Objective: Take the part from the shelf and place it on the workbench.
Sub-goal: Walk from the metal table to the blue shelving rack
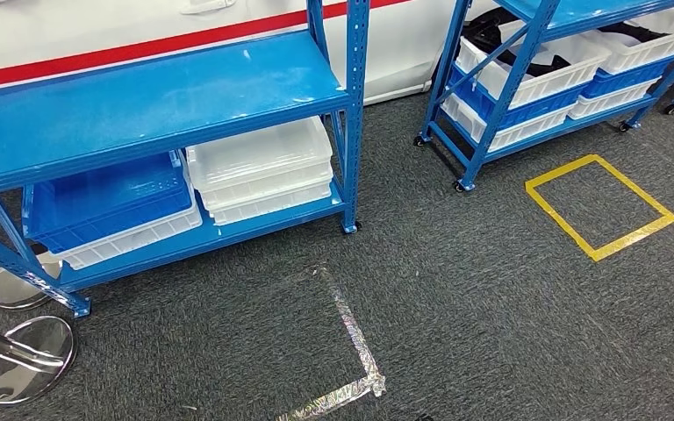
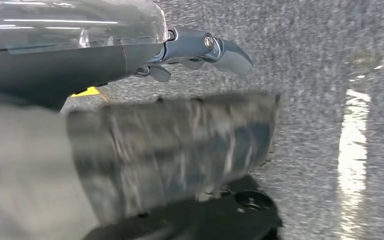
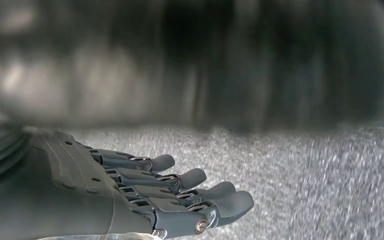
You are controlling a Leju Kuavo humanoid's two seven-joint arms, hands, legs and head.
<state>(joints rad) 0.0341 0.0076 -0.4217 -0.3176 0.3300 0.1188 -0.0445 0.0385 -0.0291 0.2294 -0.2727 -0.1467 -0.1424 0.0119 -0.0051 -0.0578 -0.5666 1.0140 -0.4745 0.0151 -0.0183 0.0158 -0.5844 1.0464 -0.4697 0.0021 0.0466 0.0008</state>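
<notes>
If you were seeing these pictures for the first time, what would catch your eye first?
The big blue metal shelf rack on the left of the head view, with stacked white plastic trays and a blue plastic tray on its lower level. To the right, a yellow tape square stands out on the grey carpet; nearer lies a silver tape corner. The right hand hangs with its fingers stretched out over the carpet.

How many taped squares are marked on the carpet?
2: a yellow tape square beside the right-hand shelf, and a silver tape outline, partly cut off at the picture's bottom edge, in front of the left-hand shelf.
</notes>
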